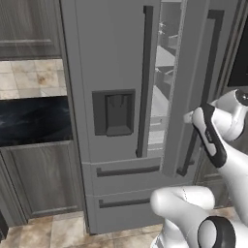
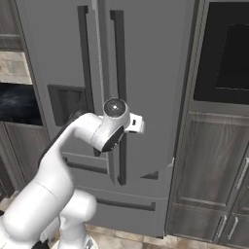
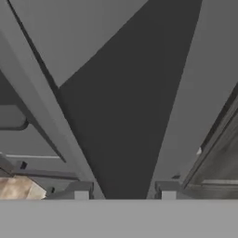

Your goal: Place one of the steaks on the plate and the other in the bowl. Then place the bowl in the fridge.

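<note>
Looking at the fridge (image 1: 116,72): its right door stands ajar, shelves showing through the gap; your gripper (image 3: 124,189) sits at the door's dark handle (image 3: 125,116), fingers parted, empty.

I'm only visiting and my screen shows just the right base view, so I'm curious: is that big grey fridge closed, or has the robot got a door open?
Observer: The left base view shows the fridge with one door ajar, the one nearer the arm. Pale shelves can be seen through the gap.
Operator: And what are the robot's fingers doing?
Observer: In the hand view the gripper points along that door's dark handle. Its two tips stand apart with the dark bar running between them. I cannot tell whether they are touching it.
</note>
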Available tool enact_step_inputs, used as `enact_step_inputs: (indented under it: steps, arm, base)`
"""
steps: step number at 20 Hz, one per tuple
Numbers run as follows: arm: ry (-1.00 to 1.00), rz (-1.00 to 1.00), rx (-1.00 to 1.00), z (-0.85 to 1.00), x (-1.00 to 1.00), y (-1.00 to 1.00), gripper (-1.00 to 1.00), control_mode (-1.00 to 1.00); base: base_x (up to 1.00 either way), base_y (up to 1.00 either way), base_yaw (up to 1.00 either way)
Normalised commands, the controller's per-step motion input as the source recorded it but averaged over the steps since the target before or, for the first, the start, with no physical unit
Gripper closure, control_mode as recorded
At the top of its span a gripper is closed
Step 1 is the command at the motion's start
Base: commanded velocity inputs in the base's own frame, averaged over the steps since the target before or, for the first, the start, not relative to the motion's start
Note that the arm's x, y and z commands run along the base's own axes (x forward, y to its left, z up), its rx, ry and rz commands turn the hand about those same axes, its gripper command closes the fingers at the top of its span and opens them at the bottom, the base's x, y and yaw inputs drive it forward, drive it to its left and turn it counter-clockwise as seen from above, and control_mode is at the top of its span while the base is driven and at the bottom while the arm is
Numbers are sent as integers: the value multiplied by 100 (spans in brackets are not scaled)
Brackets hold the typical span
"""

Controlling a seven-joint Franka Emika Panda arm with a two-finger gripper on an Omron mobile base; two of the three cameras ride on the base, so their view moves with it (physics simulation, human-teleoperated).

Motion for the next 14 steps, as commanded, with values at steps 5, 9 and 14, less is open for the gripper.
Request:
enact_step_inputs:
  steps: [5, 9, 14]
  arm:
    - [0, 0, 0, 1, -23, -3, -100, -100]
    - [0, -16, -6, 11, -61, -1, -100, -100]
    - [0, -18, -18, 30, -100, 34, -100, -100]
  base:
    - [0, 0, 0]
    - [0, 0, 0]
    - [0, 0, 0]
